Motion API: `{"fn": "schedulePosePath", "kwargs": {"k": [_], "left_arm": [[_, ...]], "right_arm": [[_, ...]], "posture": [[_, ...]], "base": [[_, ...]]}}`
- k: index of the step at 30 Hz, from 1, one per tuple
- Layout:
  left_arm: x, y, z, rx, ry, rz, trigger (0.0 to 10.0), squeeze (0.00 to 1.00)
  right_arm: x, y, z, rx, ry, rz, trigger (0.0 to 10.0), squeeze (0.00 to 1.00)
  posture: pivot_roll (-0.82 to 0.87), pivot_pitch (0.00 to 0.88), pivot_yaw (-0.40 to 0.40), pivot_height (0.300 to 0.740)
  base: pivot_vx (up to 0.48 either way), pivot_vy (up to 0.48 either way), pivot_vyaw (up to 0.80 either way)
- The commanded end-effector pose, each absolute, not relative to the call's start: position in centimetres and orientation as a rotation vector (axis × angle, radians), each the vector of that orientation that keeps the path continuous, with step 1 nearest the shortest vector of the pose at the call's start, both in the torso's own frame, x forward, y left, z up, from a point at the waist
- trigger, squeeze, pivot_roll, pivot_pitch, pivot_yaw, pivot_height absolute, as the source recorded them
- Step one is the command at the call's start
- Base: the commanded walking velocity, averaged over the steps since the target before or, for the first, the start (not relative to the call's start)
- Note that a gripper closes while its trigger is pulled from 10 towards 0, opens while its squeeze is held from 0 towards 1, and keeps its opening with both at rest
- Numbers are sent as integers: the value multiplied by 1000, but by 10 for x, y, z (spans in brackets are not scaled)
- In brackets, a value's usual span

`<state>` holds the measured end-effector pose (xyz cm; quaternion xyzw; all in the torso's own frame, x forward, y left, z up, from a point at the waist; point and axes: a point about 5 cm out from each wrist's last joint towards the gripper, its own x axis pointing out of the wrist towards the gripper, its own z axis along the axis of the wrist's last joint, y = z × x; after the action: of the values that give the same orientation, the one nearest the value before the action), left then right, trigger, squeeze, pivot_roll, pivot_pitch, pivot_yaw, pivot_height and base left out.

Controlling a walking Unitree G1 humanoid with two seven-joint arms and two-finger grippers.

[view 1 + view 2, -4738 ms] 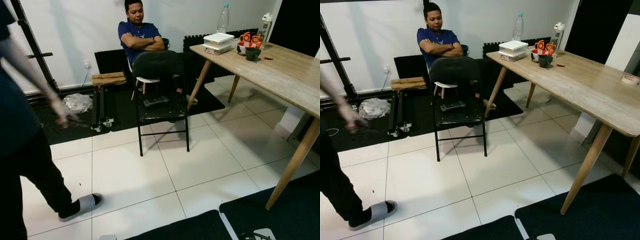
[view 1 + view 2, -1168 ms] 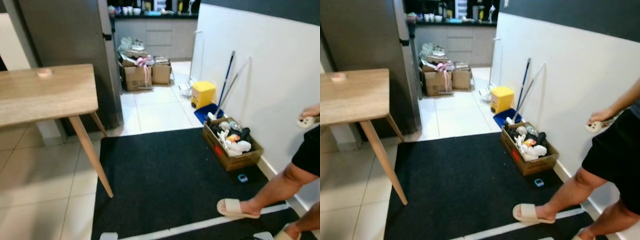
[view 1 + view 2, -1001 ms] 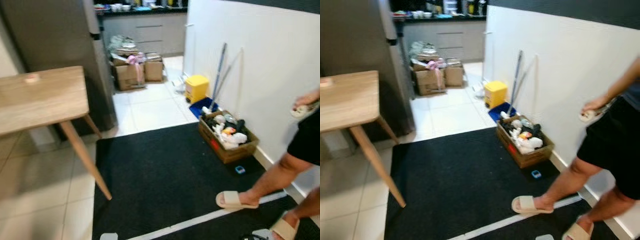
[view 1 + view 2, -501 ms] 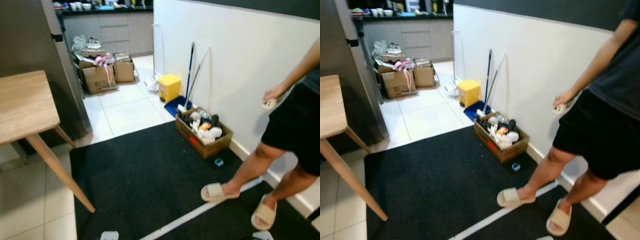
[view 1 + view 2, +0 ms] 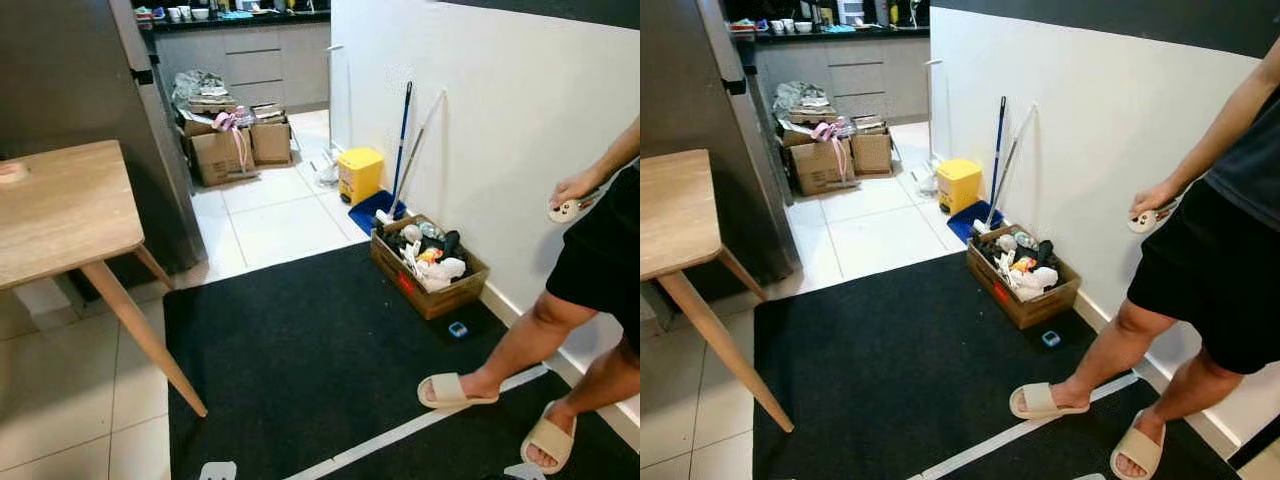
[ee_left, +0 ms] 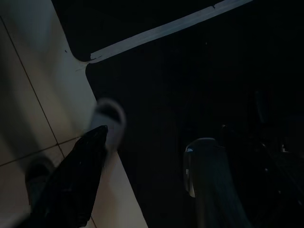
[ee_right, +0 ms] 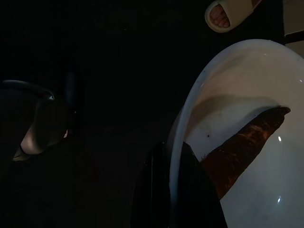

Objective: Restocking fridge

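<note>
One white bowl point(image 7: 247, 137) sat clamped by its rim in my right gripper point(image 7: 173, 190), lower right of the wrist view; my left gripper point(image 6: 142, 185) hung open. Fridge point(image 5: 70, 110) stood upper left, so I judged: carry it level, skirt the table point(image 5: 60, 215).

mat ahead, table at left, person at right, kitchen beyond

a floor mat point(image 5: 300, 370) lies straight ahead; a table point(image 5: 60, 205) stands at 10 o'clock with the fridge point(image 5: 90, 110) behind it. at 2 o'clock a box of clutter point(image 5: 428, 265) sits against the wall point(image 5: 500, 120), with a mop point(image 5: 400, 140) and a bin point(image 5: 358, 172) beyond. a person point(image 5: 1200, 270) stands at 3 o'clock. cardboard boxes point(image 5: 232, 148) lie at 12, before the kitchen counter point(image 5: 250, 40).
</note>
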<state>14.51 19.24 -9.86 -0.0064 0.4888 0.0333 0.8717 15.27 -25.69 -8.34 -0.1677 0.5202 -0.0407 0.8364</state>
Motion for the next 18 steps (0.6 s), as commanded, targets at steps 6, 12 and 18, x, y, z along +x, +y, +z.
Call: {"fn": "schedulePosePath", "kwargs": {"k": [6,12,18], "left_arm": [[142,190,-100,-35,1040,68,10000,0],[141,190,-101,-44,1046,68,10000,0],[141,190,-101,-52,1050,65,10000,0]], "right_arm": [[152,-258,-83,-371,1099,-87,10000,0],[151,-258,-83,-375,1101,-83,10000,0],[151,-259,-83,-381,1102,-79,10000,0]], "posture": [[-61,0,8,740],[-60,0,6,740],[-60,0,6,740]], "base": [[0,0,0],[0,0,0],[0,0,0]]}}
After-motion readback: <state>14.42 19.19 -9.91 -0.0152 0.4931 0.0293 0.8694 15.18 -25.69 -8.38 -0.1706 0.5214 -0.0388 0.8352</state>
